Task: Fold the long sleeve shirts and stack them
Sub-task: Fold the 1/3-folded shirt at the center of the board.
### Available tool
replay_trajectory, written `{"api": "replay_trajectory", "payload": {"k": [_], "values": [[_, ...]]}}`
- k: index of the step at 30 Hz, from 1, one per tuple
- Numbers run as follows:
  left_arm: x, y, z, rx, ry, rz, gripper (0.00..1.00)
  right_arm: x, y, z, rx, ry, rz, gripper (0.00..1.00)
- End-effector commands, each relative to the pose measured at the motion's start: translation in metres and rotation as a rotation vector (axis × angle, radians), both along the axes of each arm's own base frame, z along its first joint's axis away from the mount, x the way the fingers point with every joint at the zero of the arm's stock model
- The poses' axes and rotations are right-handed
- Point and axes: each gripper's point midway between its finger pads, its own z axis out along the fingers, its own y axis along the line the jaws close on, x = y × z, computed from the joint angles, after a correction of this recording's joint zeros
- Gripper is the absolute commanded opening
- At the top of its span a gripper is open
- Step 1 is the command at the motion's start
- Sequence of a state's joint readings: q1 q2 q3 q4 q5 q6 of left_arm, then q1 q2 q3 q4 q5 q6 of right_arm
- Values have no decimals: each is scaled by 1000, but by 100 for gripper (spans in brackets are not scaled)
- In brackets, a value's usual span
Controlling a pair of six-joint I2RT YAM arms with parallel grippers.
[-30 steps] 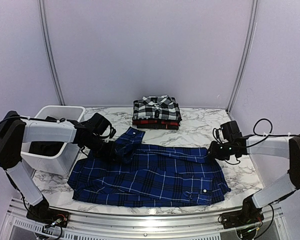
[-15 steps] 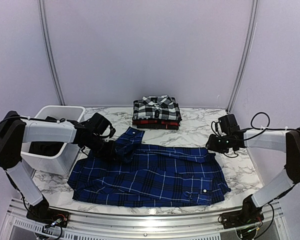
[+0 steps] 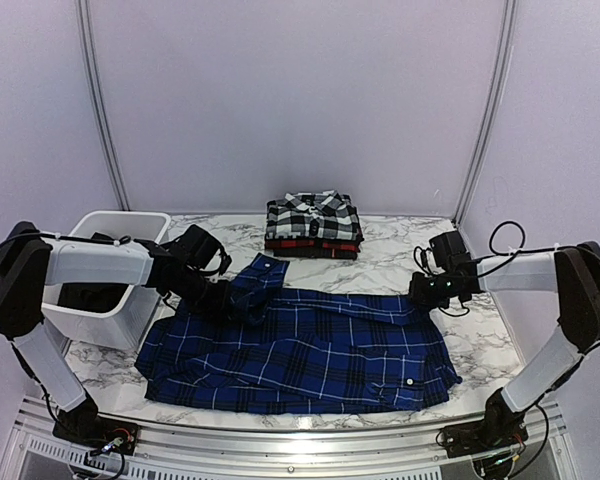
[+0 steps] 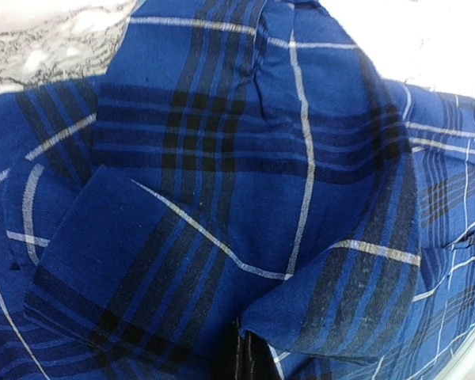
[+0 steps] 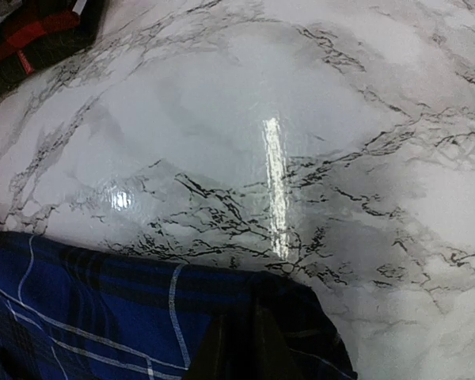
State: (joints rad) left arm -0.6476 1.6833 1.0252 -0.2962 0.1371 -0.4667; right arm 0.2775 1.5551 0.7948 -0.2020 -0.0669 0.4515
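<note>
Top external: left claw [image 3: 217, 298] pinched shut on the blue shirt [image 3: 310, 355] toward the worktop's [image 3: 400, 250] left edge; right claw [image 3: 420, 291] meets its right corner, grip unclear.

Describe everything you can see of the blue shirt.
The blue shirt is royal blue plaid cloth with navy bands and thin white lines. It lies spread across the near part of the marble table, mostly flat with some folds, and a cuffed sleeve reaches toward the far left. The left gripper is shut on a bunched fold at its left. The right gripper appears pinched on its far right corner.
</note>
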Motion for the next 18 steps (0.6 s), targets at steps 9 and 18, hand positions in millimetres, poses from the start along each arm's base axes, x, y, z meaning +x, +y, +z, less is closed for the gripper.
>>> {"api": "replay_trajectory", "payload": {"k": [9, 18], "values": [[76, -10, 82, -15, -259, 90, 0, 53, -5, 55, -4, -154, -40, 0], [147, -6, 121, -2, -390, 123, 0, 86, -32, 55, 5, -187, -94, 0]]}}
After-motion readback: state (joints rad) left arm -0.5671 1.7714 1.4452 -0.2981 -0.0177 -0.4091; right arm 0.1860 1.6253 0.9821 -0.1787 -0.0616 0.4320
